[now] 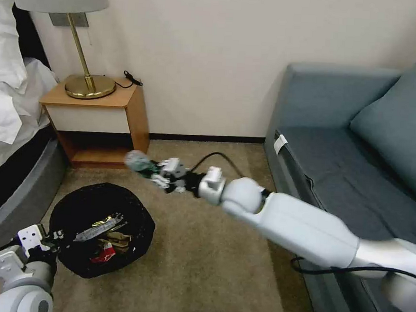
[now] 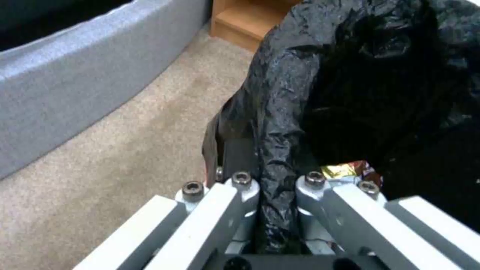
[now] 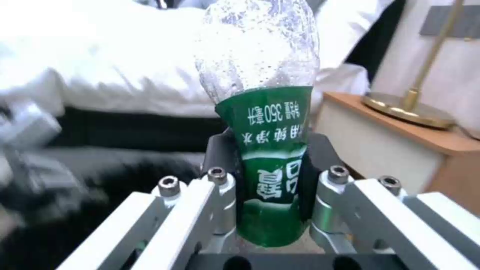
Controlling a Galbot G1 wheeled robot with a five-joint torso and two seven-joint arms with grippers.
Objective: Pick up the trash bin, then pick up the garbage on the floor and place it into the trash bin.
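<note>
Late stage of the clean-up, with places given relative to the trash bin [image 1: 101, 229]. The left gripper [image 2: 276, 195] pinches the bag-lined rim at the bin's near-left edge. Inside lie a gold wrapper [image 1: 99, 228], a brown wrapper [image 1: 119, 239] and a red-and-white wrapper [image 1: 103, 254]. The right gripper [image 3: 272, 176], above and beyond the bin's far rim, is clamped on the green-labelled bottle [image 3: 267, 112]. Judged remaining: carrying this last piece over the opening and releasing it.

You are seeing a brass lamp [image 1: 87, 83] sitting on the nightstand [image 1: 101, 120]. A blue-grey sofa [image 1: 360, 152] is standing to your right.
</note>
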